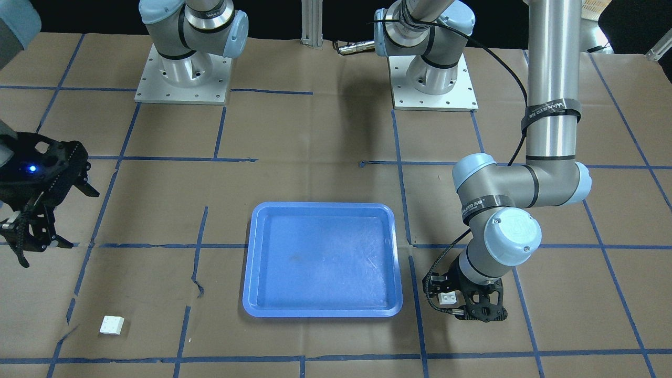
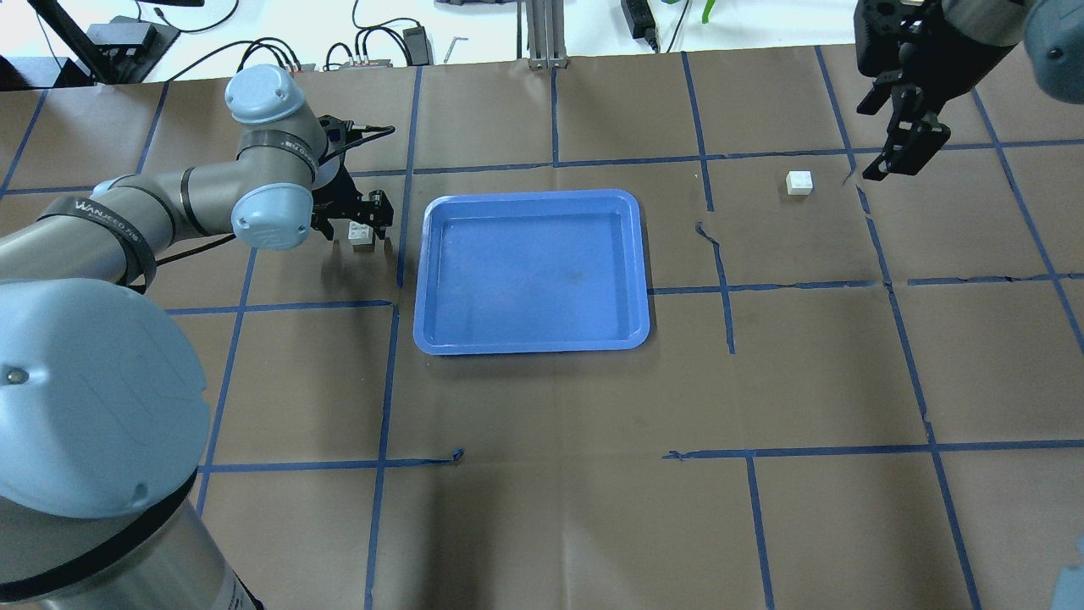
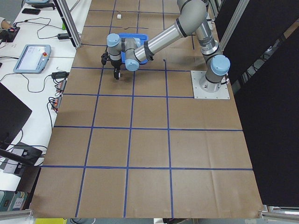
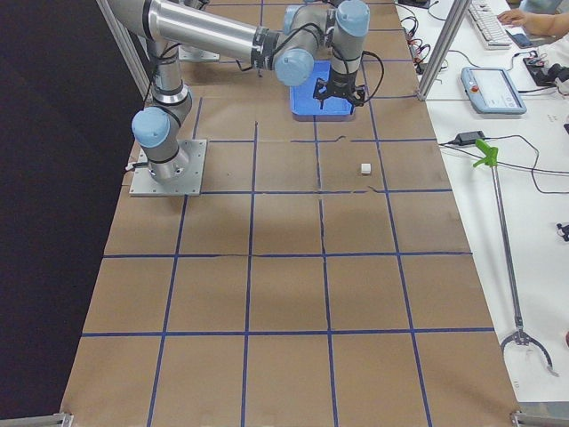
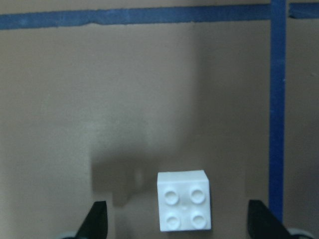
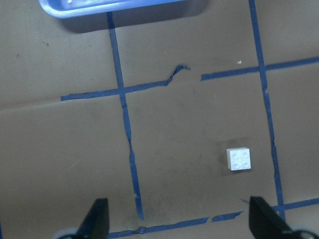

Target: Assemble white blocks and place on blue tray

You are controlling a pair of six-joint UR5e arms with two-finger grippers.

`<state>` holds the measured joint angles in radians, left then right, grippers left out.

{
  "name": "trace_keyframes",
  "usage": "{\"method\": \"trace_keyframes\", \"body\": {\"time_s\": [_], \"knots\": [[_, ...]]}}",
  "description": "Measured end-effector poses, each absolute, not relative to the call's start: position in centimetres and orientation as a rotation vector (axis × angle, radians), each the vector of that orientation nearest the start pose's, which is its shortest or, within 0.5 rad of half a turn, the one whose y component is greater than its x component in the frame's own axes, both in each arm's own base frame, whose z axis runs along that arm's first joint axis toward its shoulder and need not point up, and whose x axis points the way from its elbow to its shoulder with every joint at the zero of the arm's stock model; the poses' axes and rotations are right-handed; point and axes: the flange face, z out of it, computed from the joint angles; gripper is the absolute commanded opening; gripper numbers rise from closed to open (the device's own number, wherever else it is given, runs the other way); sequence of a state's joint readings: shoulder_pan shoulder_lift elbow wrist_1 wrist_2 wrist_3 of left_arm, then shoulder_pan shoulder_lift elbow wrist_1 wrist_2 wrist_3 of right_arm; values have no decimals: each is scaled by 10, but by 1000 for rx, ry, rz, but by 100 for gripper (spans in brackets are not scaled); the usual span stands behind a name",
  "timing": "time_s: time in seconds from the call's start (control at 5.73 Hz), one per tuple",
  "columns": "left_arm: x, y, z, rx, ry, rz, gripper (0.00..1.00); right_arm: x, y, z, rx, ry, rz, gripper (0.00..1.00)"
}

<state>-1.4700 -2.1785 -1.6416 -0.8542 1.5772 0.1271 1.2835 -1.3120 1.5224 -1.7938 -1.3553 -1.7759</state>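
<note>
One white block (image 5: 183, 207) lies studs up on the brown paper, just left of the blue tray (image 2: 532, 271). My left gripper (image 5: 179, 220) is open and low over it, a finger on each side, not touching; it also shows in the overhead view (image 2: 356, 222) and the front view (image 1: 452, 302). The other white block (image 2: 799, 182) lies alone to the tray's right; it also shows in the front view (image 1: 112, 325) and the right wrist view (image 6: 239, 159). My right gripper (image 2: 867, 144) is open and empty, held high beside that block. The tray (image 1: 323, 260) is empty.
Blue tape lines grid the brown paper. Both arm bases (image 1: 184, 79) stand at the robot's side of the table. The left arm's elbow (image 1: 556, 178) hangs over the area beside the tray. A torn tape piece (image 6: 177, 72) lies between tray and right block.
</note>
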Motion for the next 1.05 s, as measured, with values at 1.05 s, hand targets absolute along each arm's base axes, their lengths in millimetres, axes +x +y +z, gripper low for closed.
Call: {"method": "trace_keyframes", "body": {"time_s": [1.05], "knots": [[-117,-641,204,931,2969,-115,17,-122,-704,168,-1836,1825,-716,100]]}}
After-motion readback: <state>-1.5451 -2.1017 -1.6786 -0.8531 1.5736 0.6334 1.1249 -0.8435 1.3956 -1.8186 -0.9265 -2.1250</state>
